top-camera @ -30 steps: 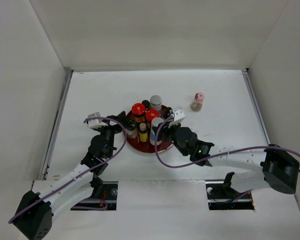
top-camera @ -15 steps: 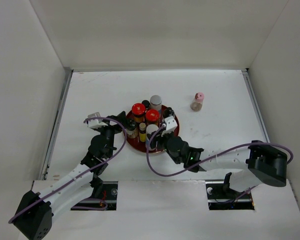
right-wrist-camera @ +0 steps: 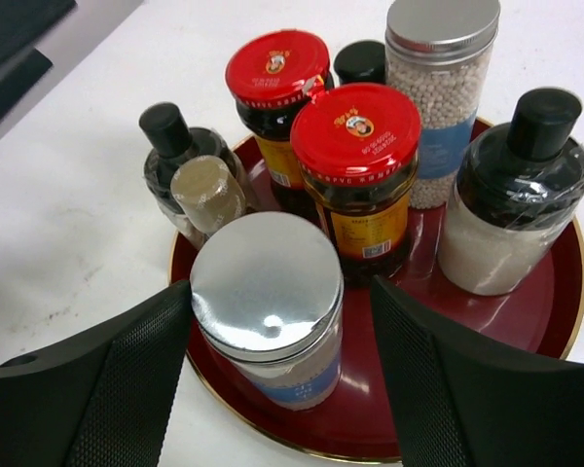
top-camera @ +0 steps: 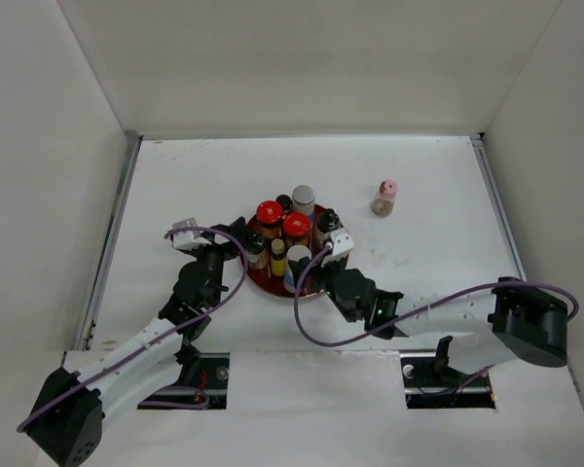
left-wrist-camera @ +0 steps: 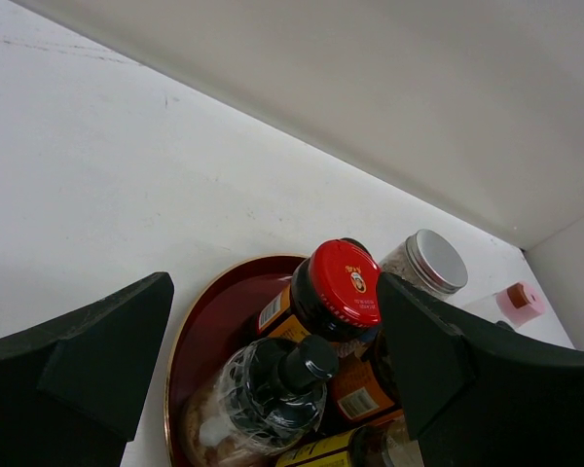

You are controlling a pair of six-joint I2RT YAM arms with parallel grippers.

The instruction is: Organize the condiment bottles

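The right end effector [right-wrist-camera: 277, 285] is released: its two dark fingers [right-wrist-camera: 117, 389] stand on either side of a silver-lidded white-and-blue jar [right-wrist-camera: 268, 321], and a strip of plate shows between the jar and the right-hand finger. That jar stands upright at the near edge of a round dark-red plate [right-wrist-camera: 526, 321], long axis vertical, lid up. Behind it, also upright with caps up, stand two red-lidded jars [right-wrist-camera: 355, 131], a silver-lidded jar of pale grains [right-wrist-camera: 441, 88], a black-capped bottle with pale contents [right-wrist-camera: 511, 204], another black-capped bottle [right-wrist-camera: 175, 146] and a small beige-topped bottle [right-wrist-camera: 207, 193].

The left end effector [left-wrist-camera: 273, 282] hangs open at the plate's left rim, grasping nothing.

A pink-capped bottle [top-camera: 385, 197] stands upright alone on the worktop [top-camera: 195, 175], well apart from the plate, to its far right.
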